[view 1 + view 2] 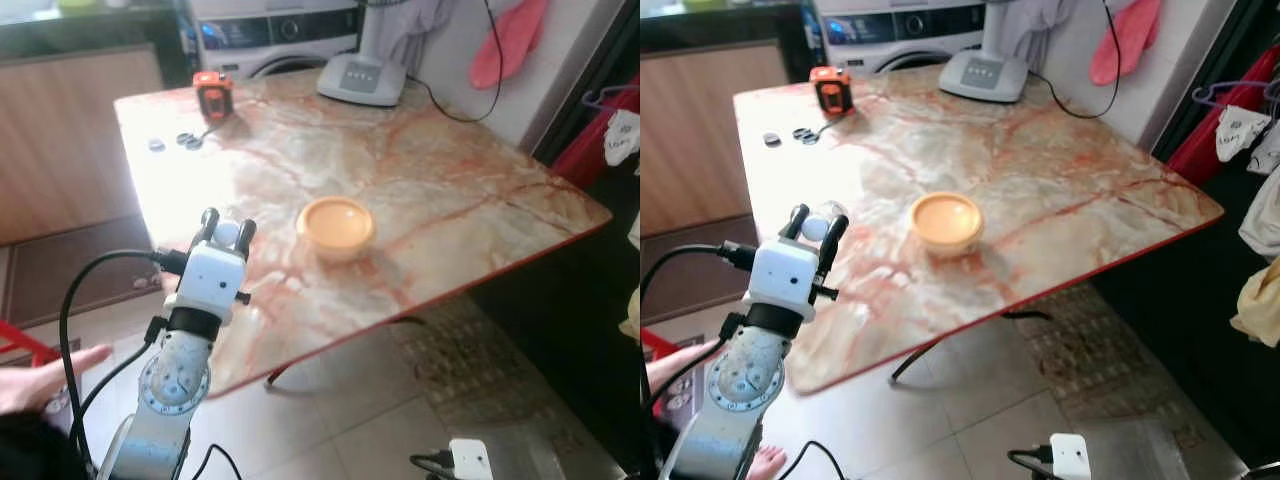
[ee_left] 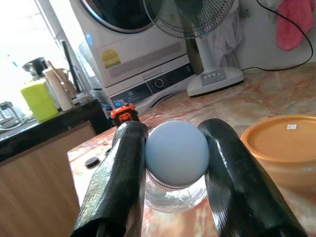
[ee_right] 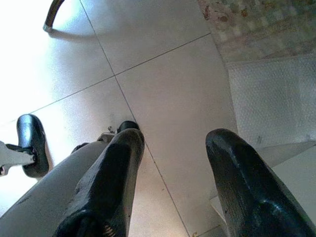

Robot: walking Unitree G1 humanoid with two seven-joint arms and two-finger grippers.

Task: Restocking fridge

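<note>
One small jar [image 2: 176,168] sits clamped by its lid in the left tool [image 2: 175,158]; smooth glass could slip and shatter on the surface [image 1: 430,190].

Marble-pattern table [image 1: 450,200], red-edged. On it: orange tape measure [image 1: 212,94] near far corner, small dark items [image 1: 188,140] beside it, fan base [image 1: 362,78] with cord at far edge. Washing machine [image 1: 275,35] behind the table. Pink cloth [image 1: 508,40] hangs on wall. Yellow-green cup [image 2: 38,100] on dark counter. Tiled floor [image 3: 163,84].
</note>
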